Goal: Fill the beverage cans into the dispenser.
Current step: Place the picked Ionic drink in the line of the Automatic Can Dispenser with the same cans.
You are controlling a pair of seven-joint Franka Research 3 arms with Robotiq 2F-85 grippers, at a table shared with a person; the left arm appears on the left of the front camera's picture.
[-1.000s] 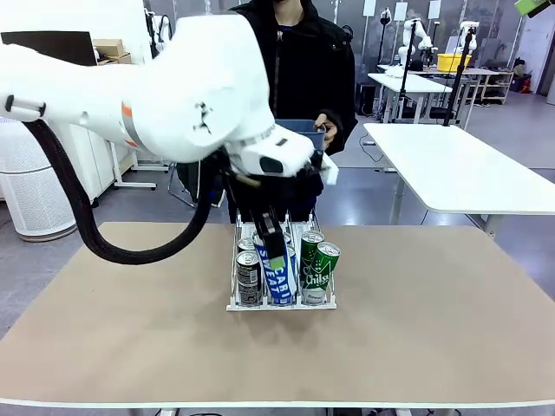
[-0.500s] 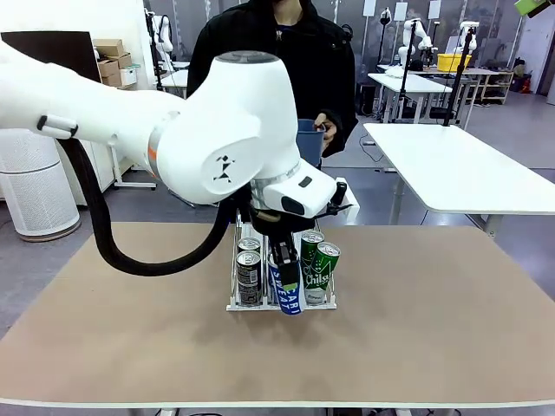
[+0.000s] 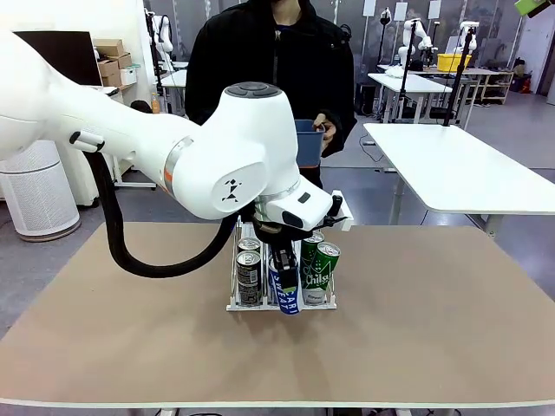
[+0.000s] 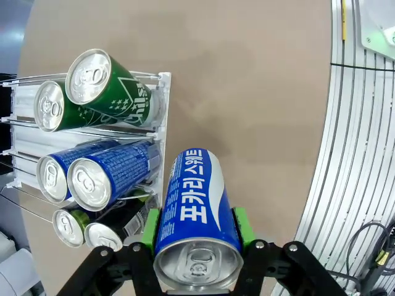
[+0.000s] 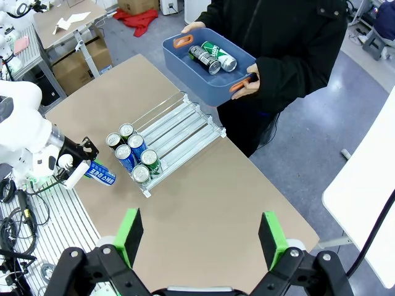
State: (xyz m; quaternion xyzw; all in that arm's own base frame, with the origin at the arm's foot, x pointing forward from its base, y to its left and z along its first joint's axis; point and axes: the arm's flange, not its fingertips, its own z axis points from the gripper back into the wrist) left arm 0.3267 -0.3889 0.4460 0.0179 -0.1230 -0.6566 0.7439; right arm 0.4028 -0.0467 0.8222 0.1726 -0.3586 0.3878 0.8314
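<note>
Your front view looks across the table at the person opposite. Your left wrist camera sits close by the dispenser, looking down at the tabletop; your right wrist camera hangs high above (much wider), and all three share the dispenser.

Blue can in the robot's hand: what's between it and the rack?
Just a strip of bare table, seen in the right wrist view. The left gripper holds the blue can near the dispenser's front.
</note>
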